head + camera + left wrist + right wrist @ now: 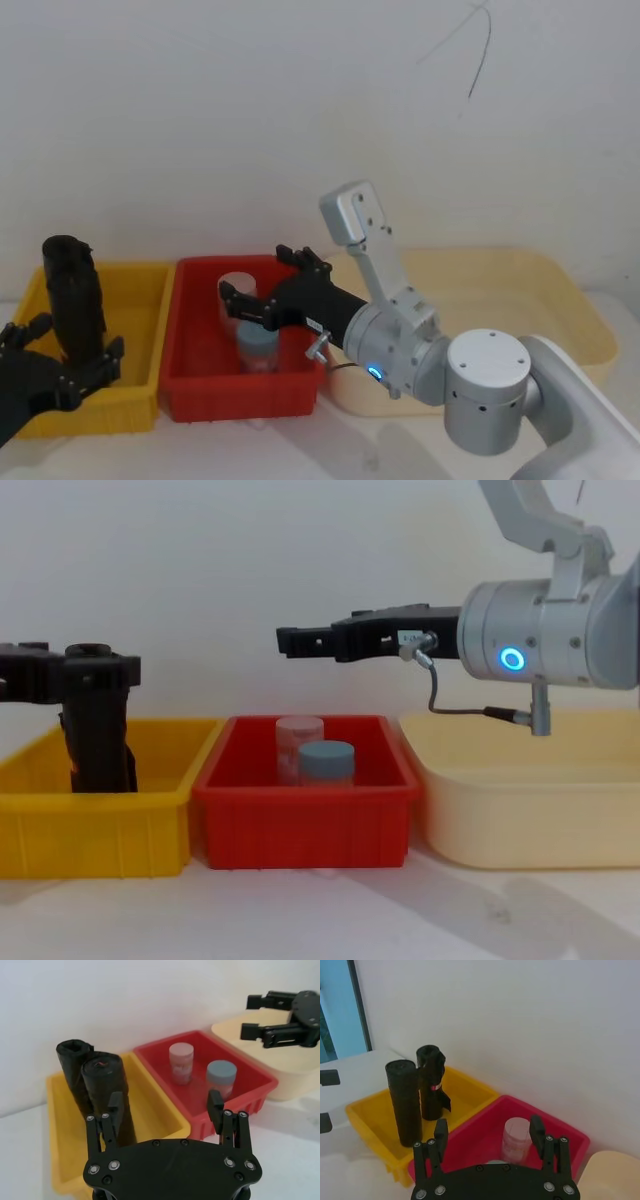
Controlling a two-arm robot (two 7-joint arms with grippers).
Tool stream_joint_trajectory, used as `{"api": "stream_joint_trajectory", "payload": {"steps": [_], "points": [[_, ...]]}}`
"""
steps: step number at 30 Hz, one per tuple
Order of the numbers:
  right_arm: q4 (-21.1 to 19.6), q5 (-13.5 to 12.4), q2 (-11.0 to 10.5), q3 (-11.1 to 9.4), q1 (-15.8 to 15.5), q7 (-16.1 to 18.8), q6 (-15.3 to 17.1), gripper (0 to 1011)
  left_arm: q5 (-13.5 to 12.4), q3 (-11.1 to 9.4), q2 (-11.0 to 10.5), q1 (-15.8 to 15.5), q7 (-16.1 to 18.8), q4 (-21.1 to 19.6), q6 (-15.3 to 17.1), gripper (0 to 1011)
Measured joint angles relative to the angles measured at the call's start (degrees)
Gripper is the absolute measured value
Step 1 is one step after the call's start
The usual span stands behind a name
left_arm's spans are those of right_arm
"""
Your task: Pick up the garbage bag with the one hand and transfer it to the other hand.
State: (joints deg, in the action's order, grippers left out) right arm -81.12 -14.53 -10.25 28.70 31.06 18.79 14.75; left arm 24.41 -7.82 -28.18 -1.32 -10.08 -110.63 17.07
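Left of the red bin [300, 830] and just beside it sits a yellow bin [100, 825] of the same smooth, hard plastic, rectangular with sloped walls. Two black rolls stand upright in it, close together, both rising well above its rim. The garbage bag [431, 1080] is the one nearer the wall: crinkled glossy film with a puckered top and a small red band on its side. The second roll [404, 1102] is a tighter cylinder with a finely ribbed surface and a flat top.

The left gripper [165, 1105], matte black with slim screwed fingers, hangs at the front of the yellow bin with its claw spread wide. The second roll stands just beside one finger and is not clamped.

Inside the red bin stand two round jars, a clear jar [298, 730] and a shorter grey-lidded jar [327, 755]. The right gripper [254, 272] hovers above them with open air between, its claw also spread wide. Its silver-grey arm carries a blue ring light [512, 659] and a thin grey cable [440, 695].

Right of the red bin lies a larger cream tub [520, 830] with rounded corners. Bare white tabletop [320, 910] runs in front of all three bins.
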Motion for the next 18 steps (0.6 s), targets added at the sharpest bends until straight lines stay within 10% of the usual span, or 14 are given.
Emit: {"api": "stream_joint_trajectory", "payload": {"steps": [18], "points": [[1.60, -0.04, 0.04, -1.47, -0.14, 0.60, 0.47, 1001, -2.80, 0.56, -3.04, -3.34, 0.31, 2.30, 7.01, 1001]]}}
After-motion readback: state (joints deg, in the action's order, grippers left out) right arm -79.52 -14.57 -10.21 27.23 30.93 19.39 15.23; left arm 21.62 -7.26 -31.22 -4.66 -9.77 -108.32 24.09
